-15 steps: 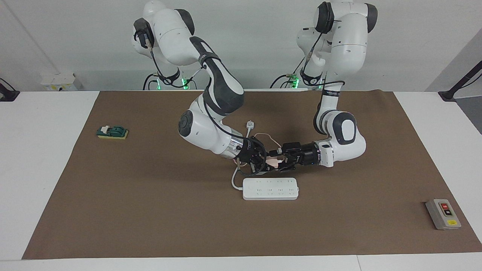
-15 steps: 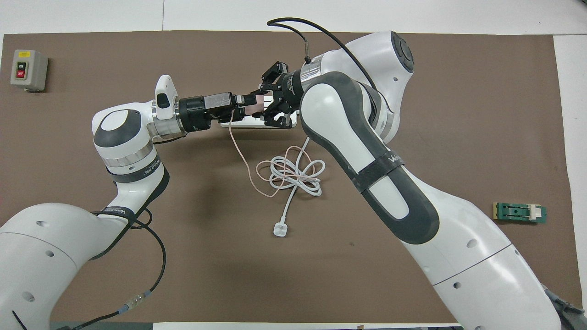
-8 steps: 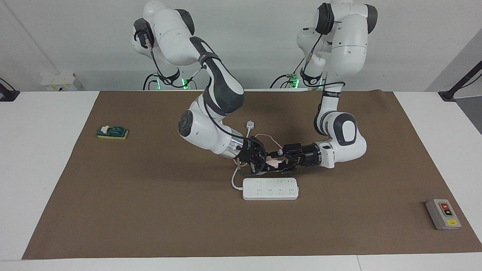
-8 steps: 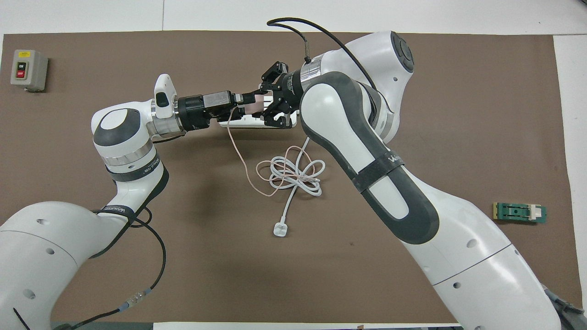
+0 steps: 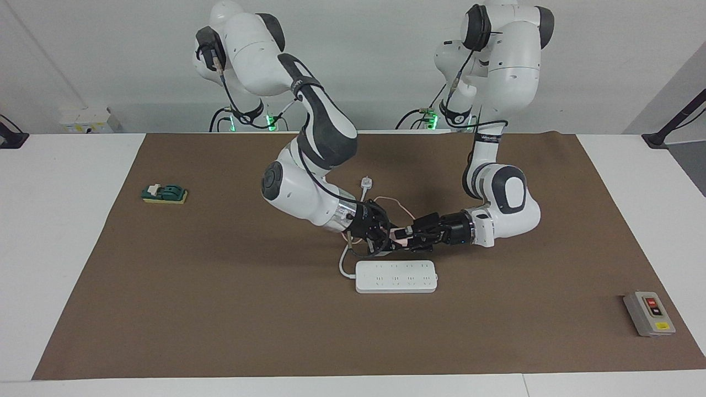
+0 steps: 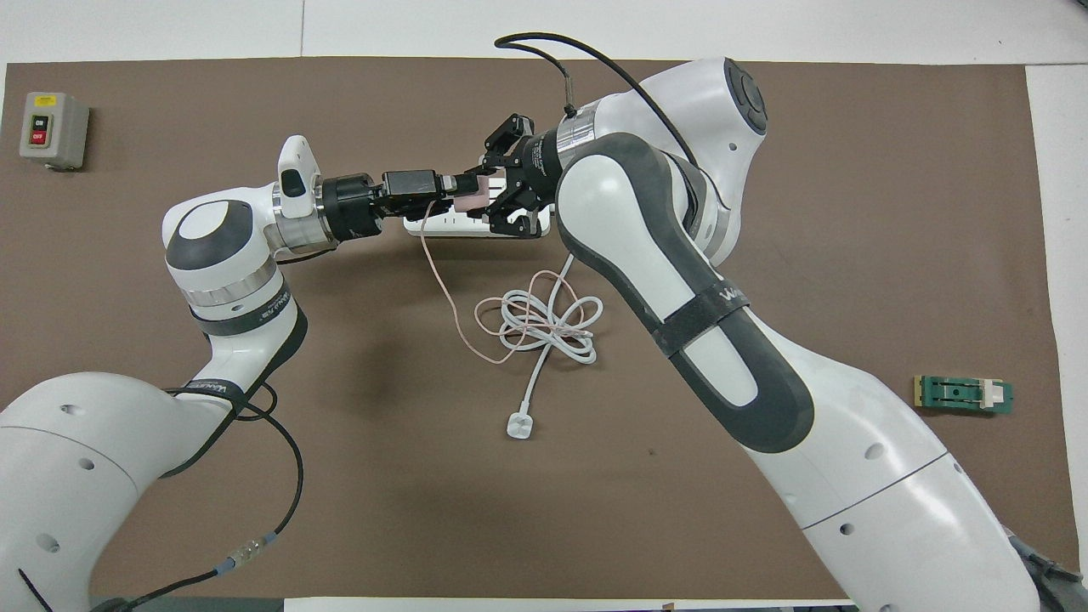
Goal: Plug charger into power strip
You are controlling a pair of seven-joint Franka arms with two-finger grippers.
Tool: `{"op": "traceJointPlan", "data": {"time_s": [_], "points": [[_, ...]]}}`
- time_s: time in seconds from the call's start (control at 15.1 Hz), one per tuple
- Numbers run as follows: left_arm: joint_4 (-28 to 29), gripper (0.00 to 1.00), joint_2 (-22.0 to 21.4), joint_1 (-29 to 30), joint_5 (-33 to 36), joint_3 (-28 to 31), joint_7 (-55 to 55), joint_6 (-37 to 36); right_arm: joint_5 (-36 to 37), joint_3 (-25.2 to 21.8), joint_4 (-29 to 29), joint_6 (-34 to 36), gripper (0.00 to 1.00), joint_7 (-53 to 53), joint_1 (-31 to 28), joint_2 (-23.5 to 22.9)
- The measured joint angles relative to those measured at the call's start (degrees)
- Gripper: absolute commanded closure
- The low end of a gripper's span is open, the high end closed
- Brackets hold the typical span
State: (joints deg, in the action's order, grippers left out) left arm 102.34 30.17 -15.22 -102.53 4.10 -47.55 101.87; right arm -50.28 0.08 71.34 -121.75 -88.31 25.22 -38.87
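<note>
The pale-pink charger [image 5: 397, 236] [image 6: 470, 201] hangs in the air between both grippers, well above the mat right by the power strip [image 5: 396, 277]. My right gripper [image 5: 389, 239] [image 6: 497, 197] is shut on it from the right arm's end. My left gripper [image 5: 408, 234] [image 6: 463, 187] comes in level from the left arm's end, its fingers closed in on the charger's other side. The charger's thin pink cable [image 6: 446, 289] trails down to the mat. In the overhead view the hands hide most of the power strip [image 6: 442, 223].
The strip's thick white cord lies coiled [image 6: 544, 327] nearer to the robots, ending in a white plug [image 6: 518, 427] [image 5: 365, 182]. A grey switch box [image 5: 649, 313] [image 6: 53, 129] sits toward the left arm's end. A green block [image 5: 164, 193] [image 6: 963, 394] lies toward the right arm's end.
My left gripper's fingers stood open around the charger and have now closed on it. The left forearm has shifted slightly. The right arm has held still.
</note>
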Motion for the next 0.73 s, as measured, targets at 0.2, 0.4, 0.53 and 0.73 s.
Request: {"op": "traceJointPlan", "data": {"time_s": [0.2, 0.4, 0.53, 0.73], "points": [[0.0, 1.00, 0.1, 0.0, 0.0, 0.0, -0.4, -0.1, 0.0, 0.0, -0.1, 0.0, 1.00, -0.1, 0.0, 0.0], [0.0, 1.00, 0.1, 0.1, 0.0, 0.0, -0.4, -0.2, 0.0, 0.0, -0.1, 0.0, 0.81, -0.1, 0.0, 0.0], [-0.2, 1.00, 0.2, 0.1, 0.0, 0.1, -0.4, -0.2, 0.0, 0.0, -0.1, -0.2, 0.00, -0.1, 0.1, 0.0], [-0.5, 1.00, 0.2, 0.1, 0.0, 0.1, -0.4, -0.5, 0.0, 0.0, -0.2, -1.1, 0.00, -0.1, 0.3, 0.0]]}}
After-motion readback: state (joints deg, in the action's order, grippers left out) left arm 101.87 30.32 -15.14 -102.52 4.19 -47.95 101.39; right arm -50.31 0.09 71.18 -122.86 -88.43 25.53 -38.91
